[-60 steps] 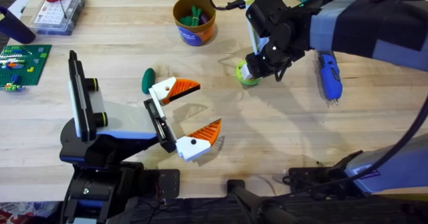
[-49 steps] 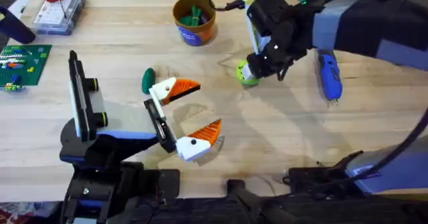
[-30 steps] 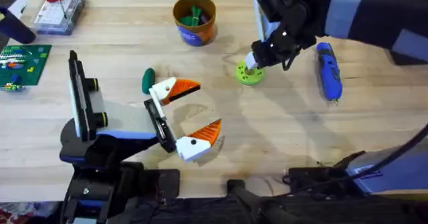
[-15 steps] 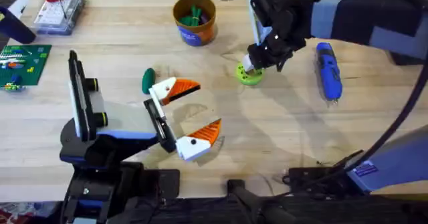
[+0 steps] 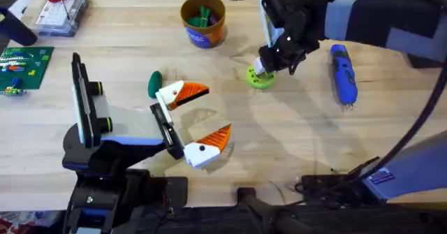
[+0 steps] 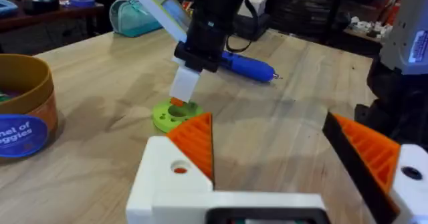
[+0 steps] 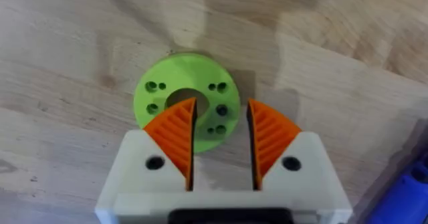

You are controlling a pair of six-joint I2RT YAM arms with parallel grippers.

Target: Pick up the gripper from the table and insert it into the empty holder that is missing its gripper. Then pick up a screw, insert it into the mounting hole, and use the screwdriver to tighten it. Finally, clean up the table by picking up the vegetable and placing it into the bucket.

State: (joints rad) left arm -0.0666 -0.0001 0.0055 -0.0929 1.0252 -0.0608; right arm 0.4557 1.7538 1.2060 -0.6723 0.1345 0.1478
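A: Where is the right claw (image 5: 263, 68) sitting?

B: It is hovering over the lime-green disc (image 5: 260, 78), toward the far edge of the worktop (image 5: 293, 133), right of the middle. In the right wrist view its orange ribbed pads (image 7: 175, 132) are standing a little apart, nothing between them, with the left tip over the edge of the disc's centre hole and the right tip just past the disc's rim. I cannot tell whether they are touching the disc.

A: And the left claw (image 5: 199, 121)?

B: It is spreading wide open near the middle of the worktop, gripping nothing. One orange finger (image 5: 187, 91) is pointing just beside the vegetable (image 5: 154, 84), the dark-green oval lying toward the left of the middle.

A: What about the screwdriver?

B: The blue screwdriver (image 5: 343, 75) is lying on its side toward the far right of the worktop, its metal tip pointing to the near edge, a little apart from the right claw. The left wrist view is showing it behind the disc.

A: And the bucket?

B: The orange-brown bucket (image 5: 203, 19) with the blue label is standing upright by the far edge, left of the disc, with green pieces inside. A clear parts box (image 5: 61, 12) with a red-handled tool on it is sitting at the far left corner, and a green board (image 5: 24, 66) is lying by the left edge.
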